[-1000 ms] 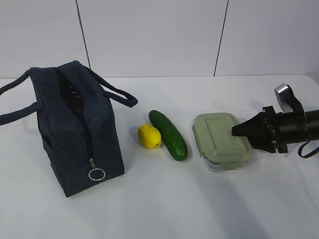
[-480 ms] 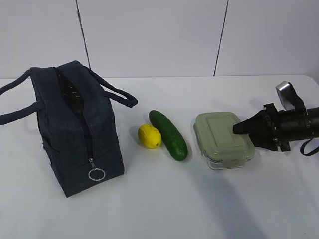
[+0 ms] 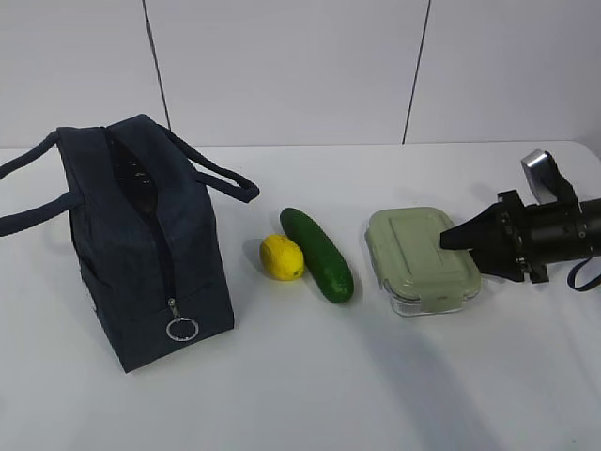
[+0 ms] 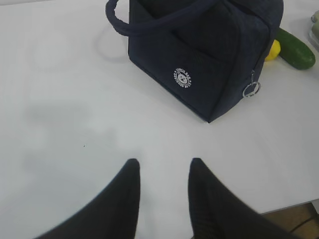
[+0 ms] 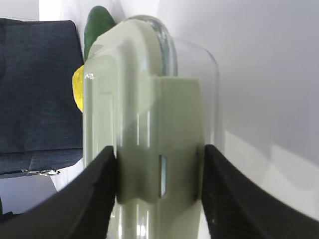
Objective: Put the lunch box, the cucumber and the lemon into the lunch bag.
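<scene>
Sitting on the white bench [image 3: 300, 395] right of centre, the lunch box [image 3: 421, 259] has its pale green lid on, and the right gripper [image 3: 449, 239] comes in from the right edge with its black jaws clamped on the box's right end; the right wrist view shows a finger [image 5: 94, 194] pressed on each side of the lid's clip. Cucumber [image 3: 317, 254] lies just left of the box, apart from it, angled front to back. Lemon [image 3: 282, 257] sits against the cucumber's left side, touching or nearly so. Lunch bag [image 3: 150, 249] stands upright well left of those, handles drooping to both sides, silver ring pull [image 3: 182, 329] hanging low on its near end. Left gripper [image 4: 162, 172] hovers over bare bench near the bag, jaws parted, grasping nothing.
</scene>
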{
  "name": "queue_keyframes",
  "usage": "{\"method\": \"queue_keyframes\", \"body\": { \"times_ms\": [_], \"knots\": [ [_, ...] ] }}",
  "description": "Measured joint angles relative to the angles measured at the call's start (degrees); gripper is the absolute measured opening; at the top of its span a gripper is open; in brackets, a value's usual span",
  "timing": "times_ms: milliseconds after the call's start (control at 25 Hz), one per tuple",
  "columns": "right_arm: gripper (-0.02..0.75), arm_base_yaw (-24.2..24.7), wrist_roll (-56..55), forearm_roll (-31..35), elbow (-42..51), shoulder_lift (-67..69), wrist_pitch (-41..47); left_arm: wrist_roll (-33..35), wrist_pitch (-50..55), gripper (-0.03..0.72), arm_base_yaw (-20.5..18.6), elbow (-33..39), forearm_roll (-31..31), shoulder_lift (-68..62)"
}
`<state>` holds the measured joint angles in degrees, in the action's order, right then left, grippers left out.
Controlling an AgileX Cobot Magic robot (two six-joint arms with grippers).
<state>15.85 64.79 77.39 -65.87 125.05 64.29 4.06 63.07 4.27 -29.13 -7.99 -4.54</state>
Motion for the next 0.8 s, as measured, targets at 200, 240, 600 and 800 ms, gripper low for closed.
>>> {"method": "queue_keyframes", "body": {
  "times_ms": [200,240,600,800],
  "knots": [
    [0.372,0.0,0.0,0.0,0.0,-1.0,0.0,0.0,0.0,0.235,0.0,0.0,-0.2,-2.9],
    [0.372,0.0,-0.1,0.0,0.0,-1.0,0.0,0.0,0.0,0.235,0.0,0.0,-0.4,-3.7],
    [0.372,0.0,-0.8,-0.2,0.0,-1.7,0.0,-0.1,-1.4,0.235,0.0,-2.7,-3.5,-9.3],
    [0.372,0.0,-1.4,-0.3,0.0,-3.4,-0.1,-0.1,-2.2,0.235,0.0,-5.3,-3.6,-13.2]
  ]
}}
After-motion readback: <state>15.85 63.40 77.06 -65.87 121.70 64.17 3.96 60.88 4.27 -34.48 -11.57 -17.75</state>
